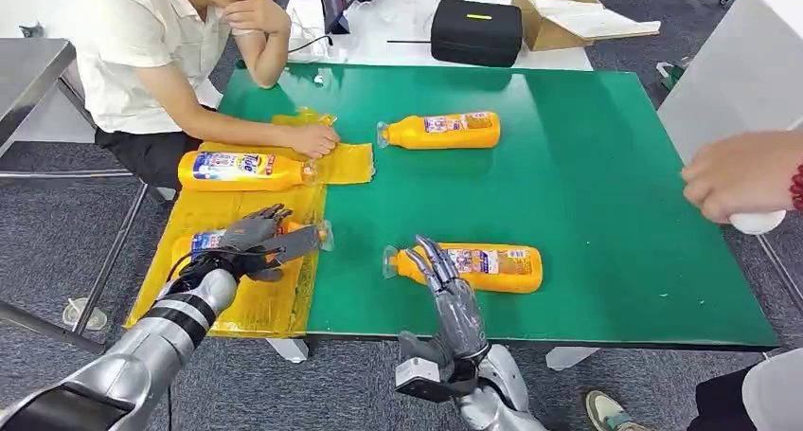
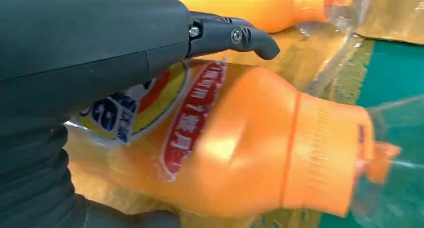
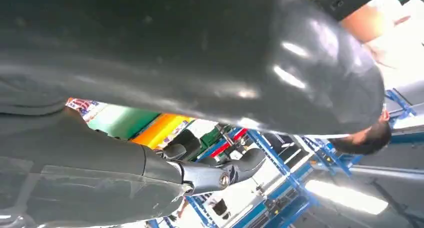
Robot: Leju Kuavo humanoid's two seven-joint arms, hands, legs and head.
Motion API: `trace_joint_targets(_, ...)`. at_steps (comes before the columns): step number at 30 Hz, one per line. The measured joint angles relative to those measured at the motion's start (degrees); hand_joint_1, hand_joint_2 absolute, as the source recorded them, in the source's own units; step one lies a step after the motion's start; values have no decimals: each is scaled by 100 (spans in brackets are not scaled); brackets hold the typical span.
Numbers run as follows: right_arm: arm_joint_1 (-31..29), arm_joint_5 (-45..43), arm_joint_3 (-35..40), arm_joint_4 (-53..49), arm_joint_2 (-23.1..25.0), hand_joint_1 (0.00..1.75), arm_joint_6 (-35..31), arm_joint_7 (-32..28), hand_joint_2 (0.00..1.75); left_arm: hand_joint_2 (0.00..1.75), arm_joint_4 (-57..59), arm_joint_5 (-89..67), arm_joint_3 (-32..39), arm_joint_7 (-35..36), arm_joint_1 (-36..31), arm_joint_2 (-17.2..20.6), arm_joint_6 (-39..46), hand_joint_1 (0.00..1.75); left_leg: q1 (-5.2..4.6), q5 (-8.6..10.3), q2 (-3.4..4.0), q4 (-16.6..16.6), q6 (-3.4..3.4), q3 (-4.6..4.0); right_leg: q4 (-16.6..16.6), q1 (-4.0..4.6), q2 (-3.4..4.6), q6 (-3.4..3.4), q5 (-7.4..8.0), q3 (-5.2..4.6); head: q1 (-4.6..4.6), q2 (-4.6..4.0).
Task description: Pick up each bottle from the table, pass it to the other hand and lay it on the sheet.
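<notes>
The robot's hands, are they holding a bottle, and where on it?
The left hand has let go of a bottle and is open around its labelled body as it lies on the yellow sheet. The right hand holds nothing, fingers spread near another bottle.

4 orange bottles point(image 1: 441, 131) flat; 2 on yellow sheet point(image 1: 256, 298).

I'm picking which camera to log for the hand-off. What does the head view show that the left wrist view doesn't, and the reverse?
Head view alone: the right hand open over a bottle on the green mat, a far bottle, and a seated person's hand.

Left wrist view alone: a close look at the label and the clear cap of the released bottle.

Shared: the left hand on its bottle over the yellow sheet.
</notes>
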Motion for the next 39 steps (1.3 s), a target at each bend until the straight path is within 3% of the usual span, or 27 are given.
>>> trace_joint_targets(10, -27, -109, 120, 81, -59, 0, -20, -2, 0, 175, -134, 348, 134, -464, 216, 28, 737, 0, 0, 3, 1, 0, -2, 6, 2, 1, 1, -14, 9, -1, 0, 0)
trace_joint_targets(27, 174, 256, 55, 94, -63, 0, -80, -7, 0, 175, -2312, 1010, 99, -1060, 1455, 137, 697, 0, -1, 3, 0, 1, -2, -25, 2, 0, -1, -14, 9, -28, 0, 0)
trace_joint_targets(28, 186, 363, 24, 94, -63, 0, -116, -7, 175, 175, -2468, 1010, 68, -1060, 1528, 162, 732, 0, -1, 3, 0, 1, -2, -25, 1, 0, -1, -14, 9, -29, 0, 0)
trace_joint_targets(32, 317, 1177, -272, 76, -70, 0, -177, 142, 175, 175, -3358, 999, -41, -1180, 2048, 227, 1264, 0, -1, 2, 1, 1, -1, -28, 1, -1, 0, -14, 8, -33, 0, 0)
trace_joint_targets(39, 397, 1609, -614, -92, -111, 0, -173, 383, 175, 175, -4227, 160, -400, -1491, 2726, 70, 3124, 0, -4, 0, 0, 1, 0, -37, -2, -4, -1, -14, 7, -40, 0, 0)
